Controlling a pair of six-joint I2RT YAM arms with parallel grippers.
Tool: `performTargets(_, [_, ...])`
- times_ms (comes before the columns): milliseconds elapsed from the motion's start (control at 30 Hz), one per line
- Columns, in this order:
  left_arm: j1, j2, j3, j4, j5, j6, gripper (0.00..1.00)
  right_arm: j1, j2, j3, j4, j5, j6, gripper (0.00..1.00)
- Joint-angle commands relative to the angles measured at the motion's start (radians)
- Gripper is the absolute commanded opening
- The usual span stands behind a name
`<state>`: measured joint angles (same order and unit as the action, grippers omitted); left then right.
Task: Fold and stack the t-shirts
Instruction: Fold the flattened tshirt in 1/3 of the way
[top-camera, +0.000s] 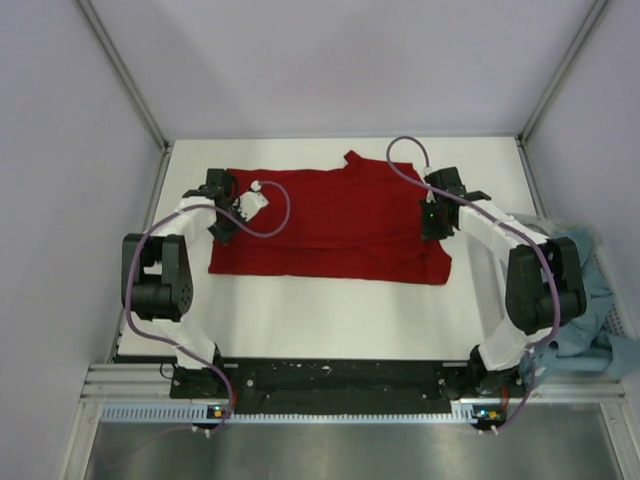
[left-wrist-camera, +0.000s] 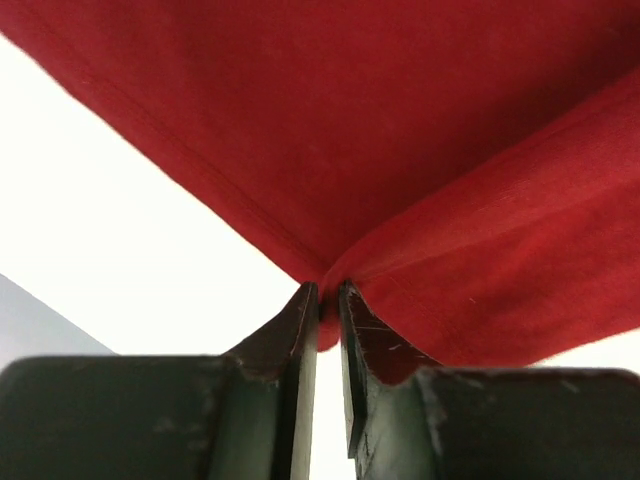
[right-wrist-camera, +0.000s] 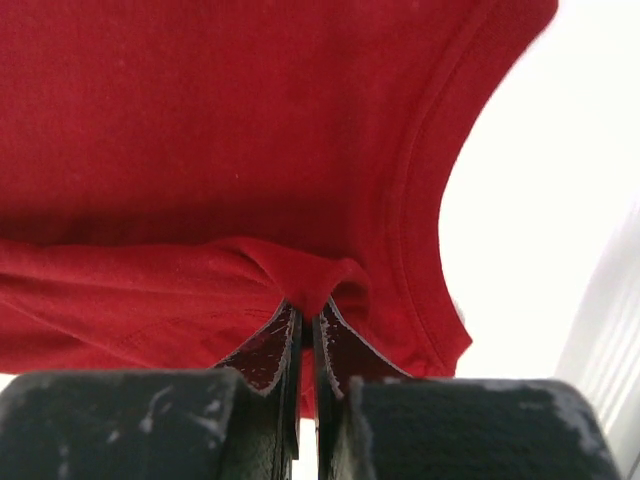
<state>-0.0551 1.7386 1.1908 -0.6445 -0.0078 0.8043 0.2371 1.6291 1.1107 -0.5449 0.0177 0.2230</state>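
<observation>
While the left gripper (left-wrist-camera: 328, 295) is clamped on a pinch of hem and the right gripper (right-wrist-camera: 307, 312) on a fold, the red t-shirt (top-camera: 330, 225) lies spread on the table (top-camera: 330, 320) between them.

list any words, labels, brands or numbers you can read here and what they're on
None readable.
plain deep red cloth t-shirt: no print or tag showing in any view.
left tool and right tool: scratches only.
coloured spots at the arm bases: too small to read.
</observation>
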Motion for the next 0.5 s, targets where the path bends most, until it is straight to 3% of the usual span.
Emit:
performTargets(0, [0.006, 0.048, 0.061, 0.187, -0.138, -0.083, 0.22, -0.012, 0.069, 0.075, 0.079, -0.005, -0.021, 0.04])
performTargets(133, [0.008, 0.163, 0.200, 0.255, -0.245, -0.157, 0.31, -0.019, 0.208, 0.193, 0.062, 0.082, 0.001, 0.39])
performTargets(167, [0.008, 0.182, 0.246, 0.246, -0.257, -0.169, 0.33, -0.024, 0.237, 0.233, 0.045, 0.100, 0.009, 0.44])
performTargets(333, [0.017, 0.225, 0.410, 0.160, -0.304, -0.214, 0.41, -0.054, 0.265, 0.391, -0.062, 0.212, 0.045, 0.56])
performTargets(467, [0.017, 0.083, 0.351, 0.083, -0.152, -0.209, 0.43, -0.059, 0.142, 0.335, -0.127, 0.283, 0.058, 0.59])
